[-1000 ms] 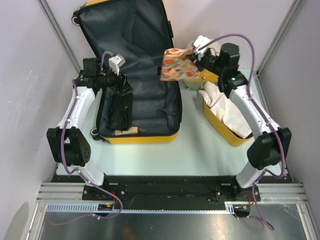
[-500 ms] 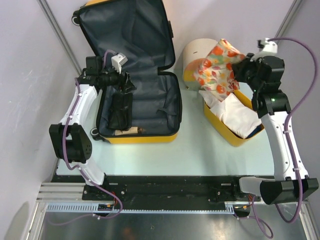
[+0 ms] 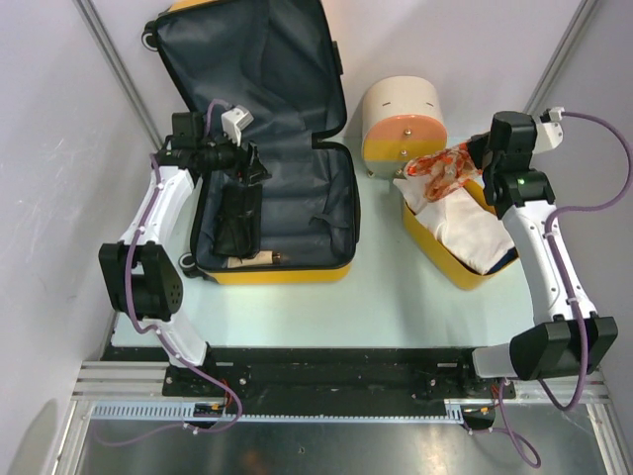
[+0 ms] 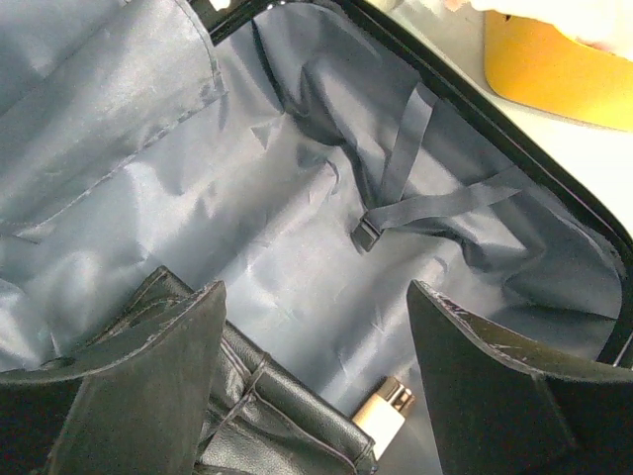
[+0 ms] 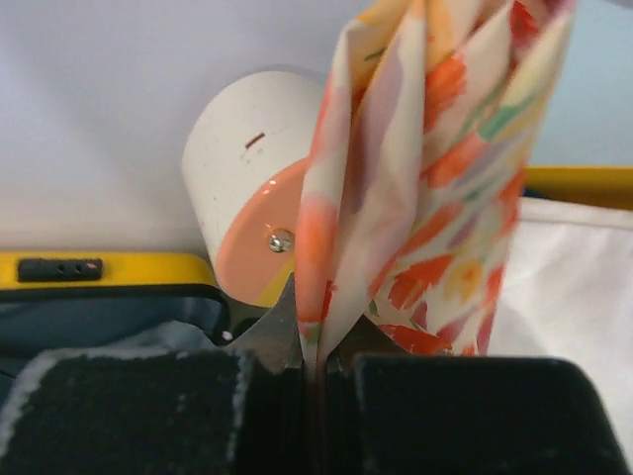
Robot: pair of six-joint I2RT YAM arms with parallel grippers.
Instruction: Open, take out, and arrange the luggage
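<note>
Right gripper of mine is clamped on a floral cloth, well off the right side of the luggage. Luggage lies open, lid raised at its far end, grey lining showing. My left gripper hangs over the luggage's left half, fingers apart and gripping nothing. A black pouch lies inside the luggage. A yellow basket stands right of the luggage.

On the worktop there are one open yellow suitcase, one yellow basket and one round cream-and-pink box. There are two cloths: one flowered cloth and one white cloth. Inside the suitcase lie one black pouch and one small beige container.
</note>
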